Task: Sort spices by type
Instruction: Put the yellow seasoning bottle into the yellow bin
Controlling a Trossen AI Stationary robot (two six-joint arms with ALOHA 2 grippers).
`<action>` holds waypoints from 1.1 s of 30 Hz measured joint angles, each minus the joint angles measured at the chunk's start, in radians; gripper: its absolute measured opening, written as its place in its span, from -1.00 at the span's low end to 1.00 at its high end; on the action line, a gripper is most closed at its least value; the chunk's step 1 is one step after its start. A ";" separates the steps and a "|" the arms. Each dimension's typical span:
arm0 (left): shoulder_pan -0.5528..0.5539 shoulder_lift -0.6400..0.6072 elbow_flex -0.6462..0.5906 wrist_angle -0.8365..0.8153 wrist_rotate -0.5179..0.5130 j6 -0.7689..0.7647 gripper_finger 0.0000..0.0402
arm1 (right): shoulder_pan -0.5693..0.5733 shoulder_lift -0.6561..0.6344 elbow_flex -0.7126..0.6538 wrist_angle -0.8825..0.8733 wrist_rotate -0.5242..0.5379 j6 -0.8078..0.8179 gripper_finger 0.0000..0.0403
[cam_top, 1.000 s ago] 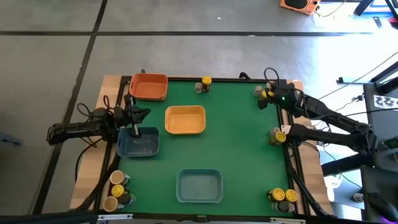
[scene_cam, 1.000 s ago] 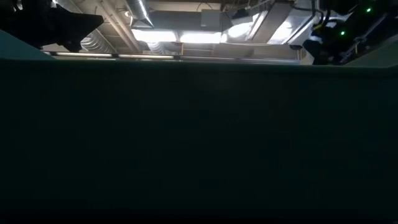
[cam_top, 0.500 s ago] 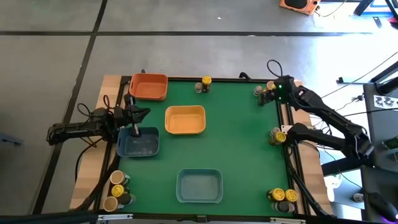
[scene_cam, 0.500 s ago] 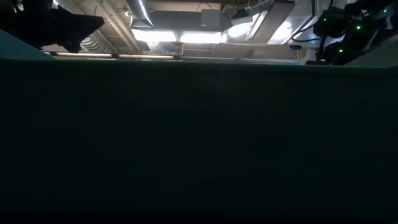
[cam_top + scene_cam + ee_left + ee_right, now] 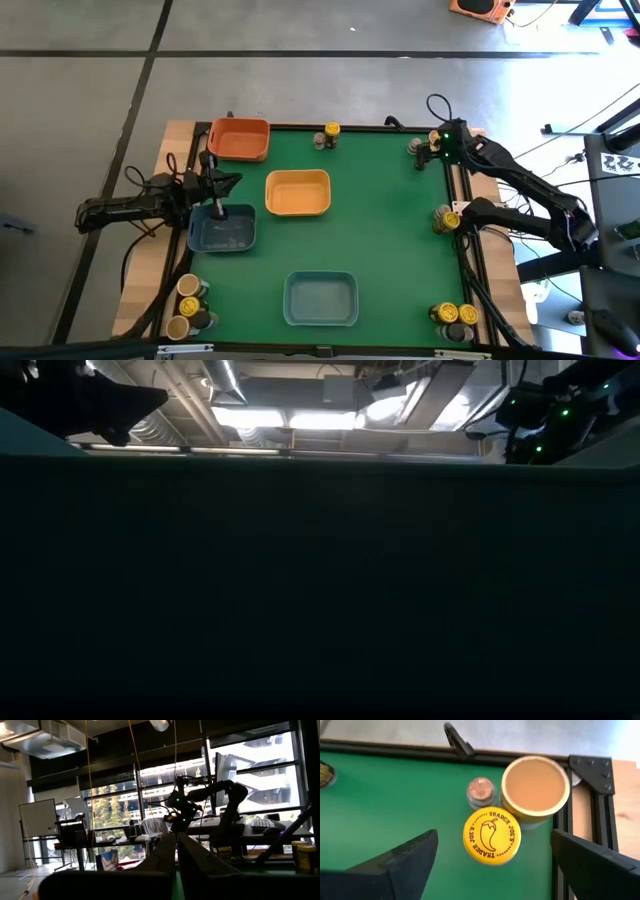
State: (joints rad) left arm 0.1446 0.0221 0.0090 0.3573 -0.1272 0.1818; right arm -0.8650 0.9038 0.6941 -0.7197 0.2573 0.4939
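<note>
My right gripper (image 5: 493, 840) hangs open over the table's far right corner (image 5: 441, 147), pointing steeply down. Between its fingers, apart from both, a yellow-lidded spice jar (image 5: 492, 835) stands on the green mat. Just beyond it stand a tan-lidded jar (image 5: 535, 787) and a small brown-topped jar (image 5: 481, 791). More spice jars stand at the far edge (image 5: 327, 135), the right edge (image 5: 446, 218), the near right corner (image 5: 452, 317) and the near left corner (image 5: 189, 306). My left gripper (image 5: 176, 854) is shut and holds nothing. It waits at the table's left side (image 5: 230, 182).
An orange tray (image 5: 240, 140) sits at the far left and a yellow tray (image 5: 297, 192) mid-table. A dark blue tray (image 5: 222, 230) lies by my left arm and a light blue tray (image 5: 320, 298) near the front. A black frame rail (image 5: 560, 835) runs close beside the corner jars.
My right gripper has swung a little toward the table's far edge, staying over the jars in the far right corner.
</note>
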 joint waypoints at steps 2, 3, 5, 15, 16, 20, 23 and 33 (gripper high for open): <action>0.000 0.000 0.000 -0.015 0.000 0.000 -0.92 | 0.000 0.035 0.000 0.004 0.000 0.000 0.89; 0.000 0.000 0.000 -0.017 0.000 0.000 -0.92 | 0.000 0.053 0.000 0.009 0.000 0.002 0.88; 0.000 0.000 0.000 -0.017 0.000 0.000 -0.92 | 0.000 0.087 0.000 0.026 0.000 0.009 0.87; 0.000 0.000 0.000 -0.040 0.000 0.000 -0.92 | 0.000 0.215 0.000 0.073 0.013 0.035 0.78; 0.000 0.000 0.000 -0.040 0.000 0.000 -0.92 | 0.000 0.223 0.000 0.072 0.021 0.037 0.77; 0.000 0.000 0.000 -0.041 0.000 -0.005 -0.92 | 0.000 0.247 0.000 0.086 0.039 0.036 0.70; 0.000 0.000 0.000 -0.040 0.000 -0.019 -0.92 | 0.000 0.255 0.000 0.088 0.046 0.033 0.61; 0.000 0.000 0.000 -0.035 0.000 -0.024 -0.92 | 0.001 0.253 0.000 0.079 0.045 0.000 0.16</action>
State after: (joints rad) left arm 0.1445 0.0223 0.0090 0.3227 -0.1272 0.1574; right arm -0.8643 1.1573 0.6937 -0.6407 0.3023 0.4936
